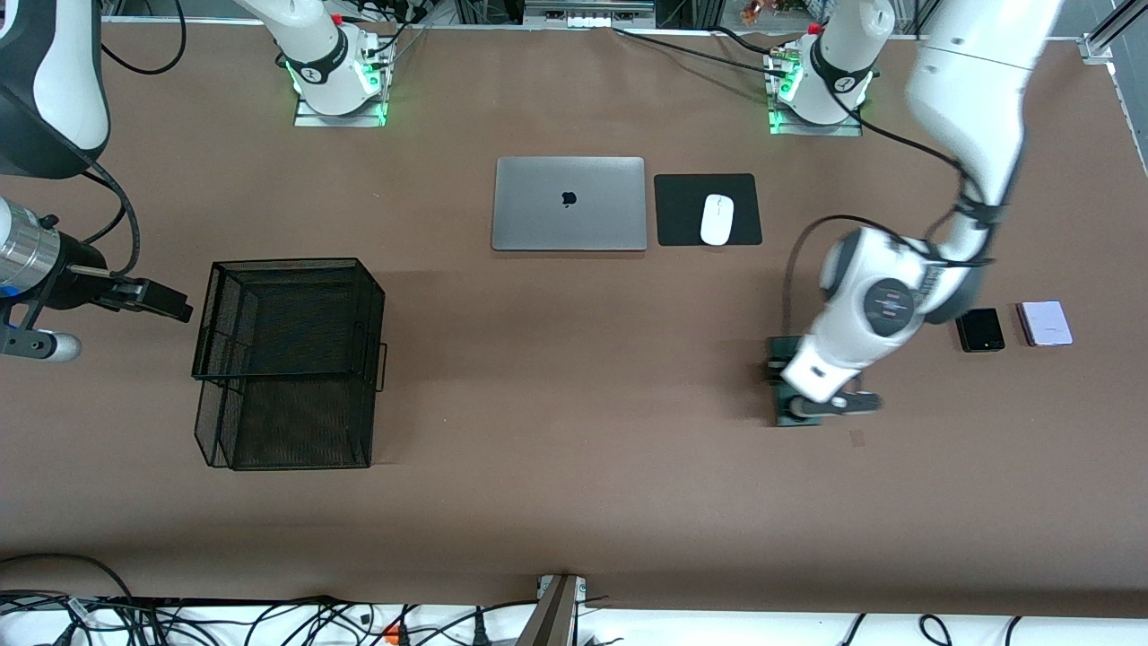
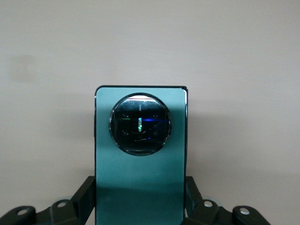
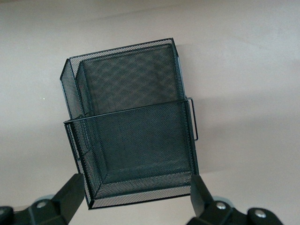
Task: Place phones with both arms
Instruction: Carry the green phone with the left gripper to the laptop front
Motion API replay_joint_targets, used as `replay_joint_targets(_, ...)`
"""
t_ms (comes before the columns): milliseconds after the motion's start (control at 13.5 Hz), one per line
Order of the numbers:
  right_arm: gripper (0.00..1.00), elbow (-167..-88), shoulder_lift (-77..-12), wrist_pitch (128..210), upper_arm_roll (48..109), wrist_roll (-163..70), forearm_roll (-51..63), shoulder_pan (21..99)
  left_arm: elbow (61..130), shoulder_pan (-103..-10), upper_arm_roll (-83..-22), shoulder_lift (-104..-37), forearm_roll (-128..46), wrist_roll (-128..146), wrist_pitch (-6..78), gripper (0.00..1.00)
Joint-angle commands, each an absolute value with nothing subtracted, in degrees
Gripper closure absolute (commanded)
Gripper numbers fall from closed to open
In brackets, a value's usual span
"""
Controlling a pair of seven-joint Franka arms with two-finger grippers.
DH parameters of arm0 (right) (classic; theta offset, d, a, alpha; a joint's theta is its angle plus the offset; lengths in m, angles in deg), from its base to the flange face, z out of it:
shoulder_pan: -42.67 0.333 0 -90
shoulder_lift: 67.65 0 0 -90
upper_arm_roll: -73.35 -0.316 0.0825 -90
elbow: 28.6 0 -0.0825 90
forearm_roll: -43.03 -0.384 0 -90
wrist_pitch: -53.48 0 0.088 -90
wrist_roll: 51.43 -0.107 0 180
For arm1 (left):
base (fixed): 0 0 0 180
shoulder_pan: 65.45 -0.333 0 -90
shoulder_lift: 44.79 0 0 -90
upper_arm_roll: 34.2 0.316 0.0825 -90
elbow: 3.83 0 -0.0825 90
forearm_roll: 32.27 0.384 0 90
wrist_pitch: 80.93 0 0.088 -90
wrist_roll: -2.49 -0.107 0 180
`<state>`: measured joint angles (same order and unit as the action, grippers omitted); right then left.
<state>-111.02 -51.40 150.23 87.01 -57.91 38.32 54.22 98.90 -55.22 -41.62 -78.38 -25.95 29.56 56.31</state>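
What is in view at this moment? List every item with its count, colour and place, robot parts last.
green phone: 1, dark green, in the left tool's grip
black phone: 1, black, on the table at the left arm's end
lilac phone: 1, pale lilac, beside the black phone
laptop: 1, silver, shut, mid-table
mouse: 1, white, on mouse pad
mouse pad: 1, black, beside the laptop
mesh basket: 1, black, right arm's end
left tool: 1, black, shut on the green phone
right tool: 1, black, open, beside the basket
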Motion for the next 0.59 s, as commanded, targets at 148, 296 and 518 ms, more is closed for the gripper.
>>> replay_joint_targets(148, 0.0, -111.3, -51.74, 150.6, 86.88, -57.41, 37.5, 53.83, 83.22, -38.5, -40.44, -85.64, -26.82, 49.47, 48.98, 1.0)
replay_joint_targets(296, 0.0, -111.3, -51.74, 150.6, 86.88, -57.41, 37.5, 53.92, 77.14, -33.13, -40.44, -89.86, -26.82, 55.2, 47.83, 1.0)
replay_joint_targets(518, 0.0, -111.3, -51.74, 150.51, 86.88, -57.41, 37.5, 53.83, 71.95, -27.84, -40.35, -93.56, -26.9, 59.61, 47.83, 1.0)
